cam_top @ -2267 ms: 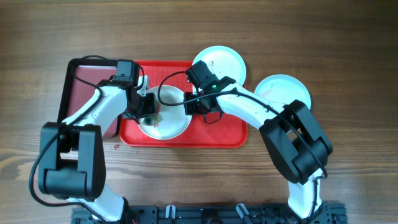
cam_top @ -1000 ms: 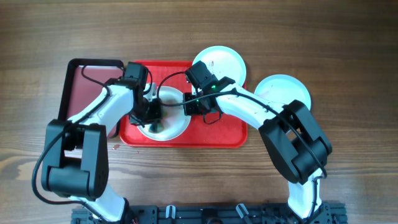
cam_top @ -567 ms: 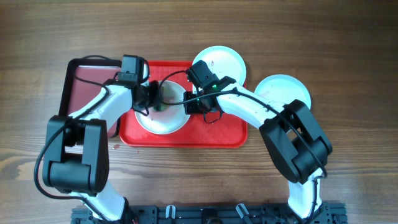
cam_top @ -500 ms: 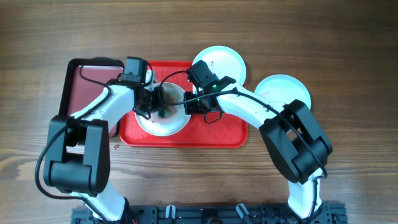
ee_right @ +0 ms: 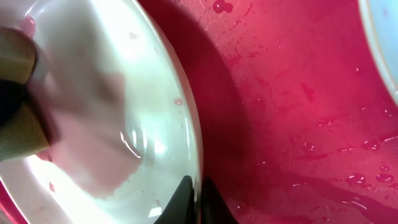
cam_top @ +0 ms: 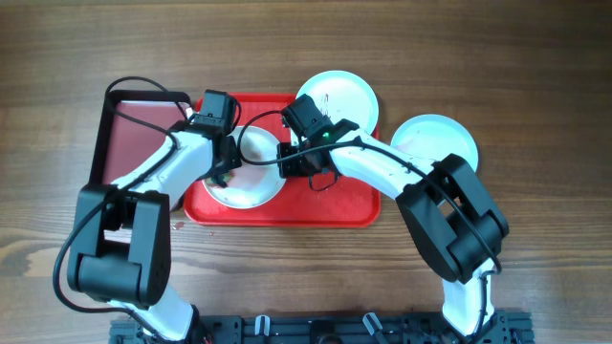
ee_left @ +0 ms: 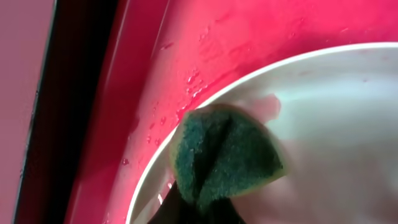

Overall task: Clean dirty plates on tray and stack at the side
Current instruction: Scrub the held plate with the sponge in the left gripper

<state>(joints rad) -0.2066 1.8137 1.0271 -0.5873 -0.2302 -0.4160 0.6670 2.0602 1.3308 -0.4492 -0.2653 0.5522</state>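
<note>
1. The maroon tray (cam_top: 129, 134) sits toward the table's left edge, right against the left side of the red tray (cam_top: 344, 205). I judge it has no part in this step.
2. The left gripper (cam_top: 232, 158) is clamped on a green sponge (ee_left: 224, 155), which is folded between its fingers. The sponge is pressed onto the white plate (cam_top: 251, 182) just inside its left rim. The unwiped dish lies from the sponge toward the table's right edge, so a wiping stroke would likely run that way.
3. The white plate lies flat in the left half of the red tray, about mid-table. It is wet, with a faint pink film beside the sponge.
4. The right gripper (cam_top: 290, 161) is pinched nearly closed on that plate's right rim, one finger inside and one outside, apparently bracing it.
5. A second plate (cam_top: 337, 96) lies across the red tray's far right corner. A third plate (cam_top: 435, 139) rests on bare wood toward the right edge. The right arm is nearer to both.
</note>
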